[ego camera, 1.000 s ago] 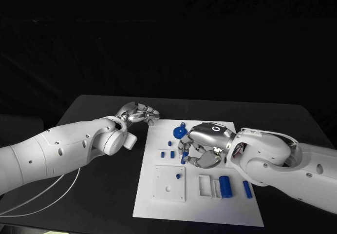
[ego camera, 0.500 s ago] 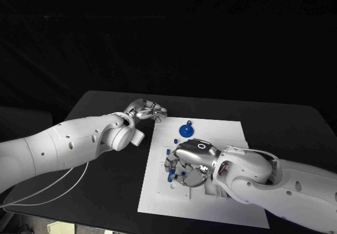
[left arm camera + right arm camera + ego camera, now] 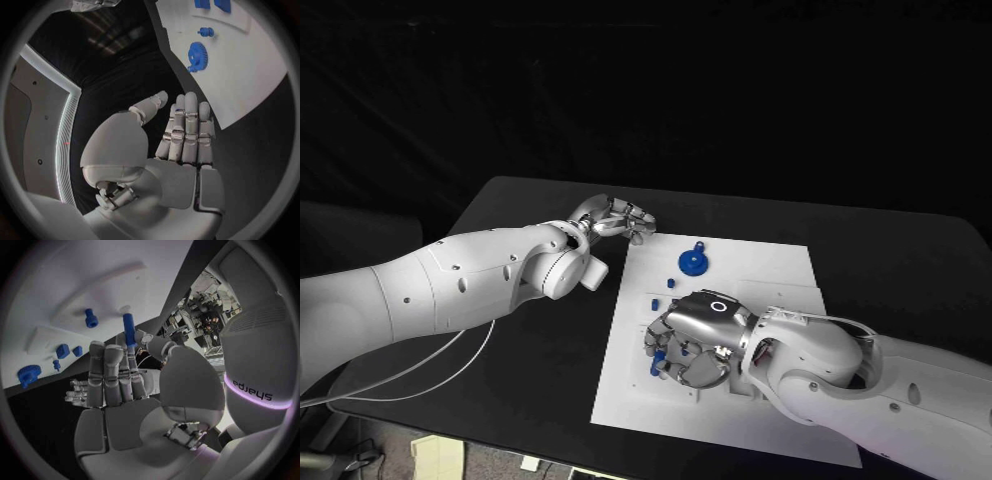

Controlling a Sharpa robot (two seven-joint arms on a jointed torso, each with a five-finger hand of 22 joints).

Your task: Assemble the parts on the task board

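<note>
Peg (image 3: 128, 329) pinched upright between thumb and fingertip of right hand (image 3: 689, 345), low over board (image 3: 762, 265), with short stud (image 3: 91, 317) standing just past the fingertips. Held that lightly, could tilt or slip in the pinch, catch on a socket's rim if pressed down crooked, or knock the stud on the way. Left hand (image 3: 615, 215) half-curled and empty off the board's edge, gear (image 3: 197, 56) well beyond its fingertips; not bracing anything, so may let the board slide under a skewed push.
</note>
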